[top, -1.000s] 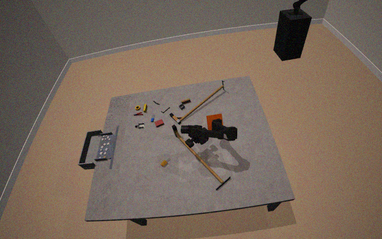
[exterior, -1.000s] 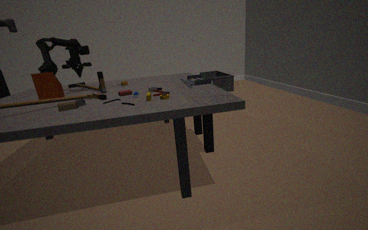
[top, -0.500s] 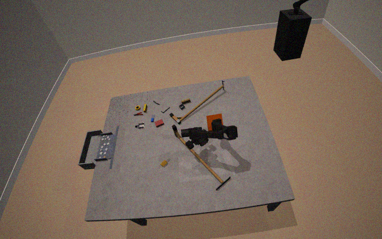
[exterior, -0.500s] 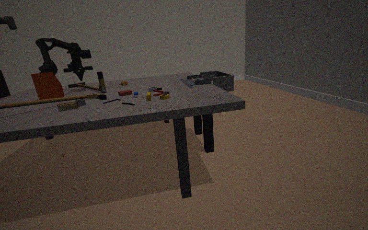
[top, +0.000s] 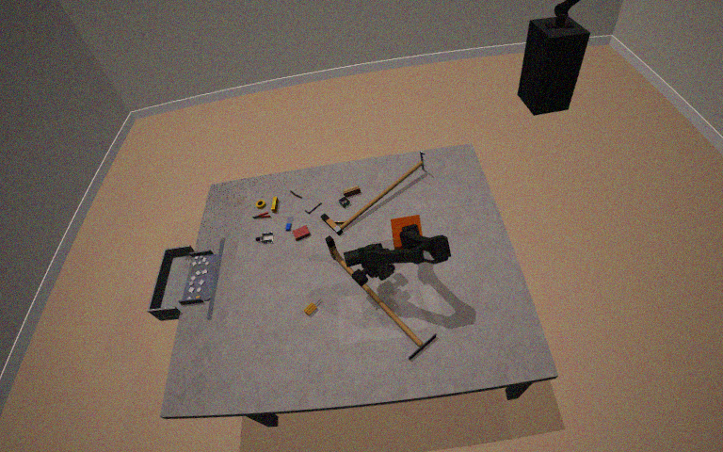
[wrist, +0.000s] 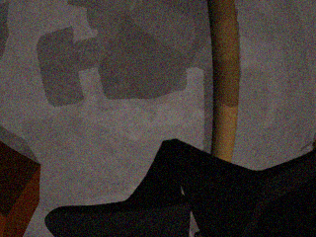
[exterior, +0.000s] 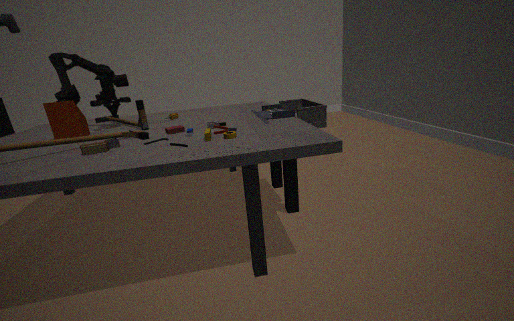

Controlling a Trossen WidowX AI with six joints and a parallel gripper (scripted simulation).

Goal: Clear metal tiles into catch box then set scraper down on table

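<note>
The steel bench plate lies at the table's far left, with several small pale tiles on it. The catch box stands beyond its outer edge. A long wooden-handled scraper lies diagonally across the table. It has a wide dark blade at its near end and an upright tan-and-black grip at the other. My gripper is shut with nothing held, low beside the scraper's handle. The handle passes behind the dark fingers in the wrist view. Whether they touch is unclear.
A second long-handled tool with a hooked head lies at the back. An orange panel stands by the arm's base. A red block, an orange block and a yellow tape roll lie between arm and plate.
</note>
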